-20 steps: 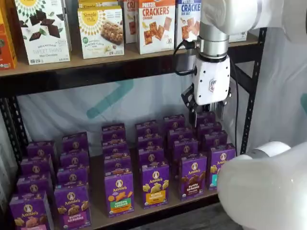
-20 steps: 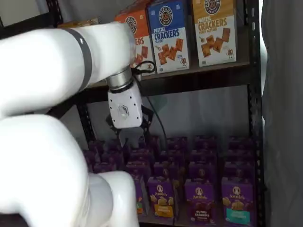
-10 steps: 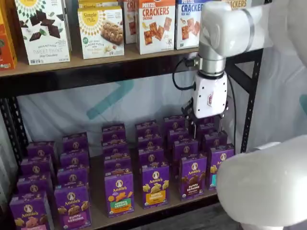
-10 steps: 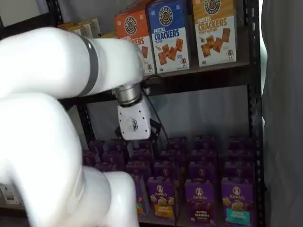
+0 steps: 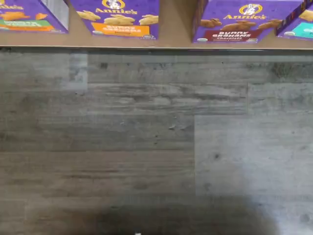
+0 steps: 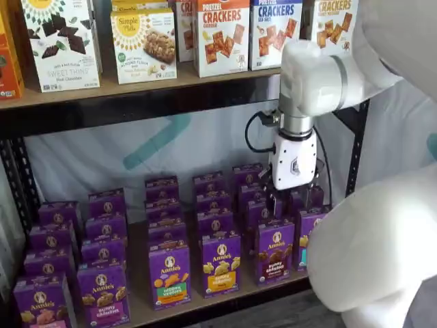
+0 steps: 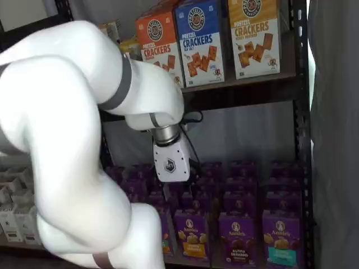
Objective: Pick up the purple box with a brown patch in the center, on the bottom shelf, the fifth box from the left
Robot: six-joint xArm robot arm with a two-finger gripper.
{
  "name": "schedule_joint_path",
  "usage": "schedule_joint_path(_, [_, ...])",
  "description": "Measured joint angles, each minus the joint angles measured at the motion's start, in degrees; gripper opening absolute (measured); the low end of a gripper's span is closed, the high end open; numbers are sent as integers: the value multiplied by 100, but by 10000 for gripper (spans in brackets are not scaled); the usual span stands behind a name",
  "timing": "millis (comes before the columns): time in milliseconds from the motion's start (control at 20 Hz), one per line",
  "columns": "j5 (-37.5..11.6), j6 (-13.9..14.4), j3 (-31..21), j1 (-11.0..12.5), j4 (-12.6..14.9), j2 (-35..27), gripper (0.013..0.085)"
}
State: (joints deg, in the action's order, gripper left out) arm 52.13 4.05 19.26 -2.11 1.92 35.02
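The purple box [image 6: 276, 250] with brown cookies and a maroon band stands at the front of the bottom shelf [image 6: 205, 301]. It also shows in a shelf view [image 7: 236, 237] and in the wrist view [image 5: 239, 23], at the shelf's front edge [image 5: 176, 43]. My gripper [image 6: 292, 199] hangs above the rows behind that box, with its white body upright. Its two black fingers show a gap between them and hold nothing. In a shelf view the gripper [image 7: 178, 184] is mostly its white body, and the fingers are dark against the boxes.
A yellow-band box [image 6: 220, 264] and a green-band box [image 6: 169, 275] stand left of the target, and a teal-band box [image 7: 282, 247] stands to its right. The upper shelf holds cracker boxes [image 6: 222, 35]. A black rack post [image 6: 355, 157] stands at the right. My arm's white link [image 6: 375, 260] fills the foreground.
My gripper has moved down from just under the upper shelf to right above the back rows of purple boxes. The boxes have not moved.
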Motion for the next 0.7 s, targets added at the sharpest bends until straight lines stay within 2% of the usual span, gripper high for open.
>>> schedule_joint_path(400, [-1039,-109,9,175,66,-1048,850])
schedule_joint_path(700, [-1651,-319,155,347,7,-1943,850])
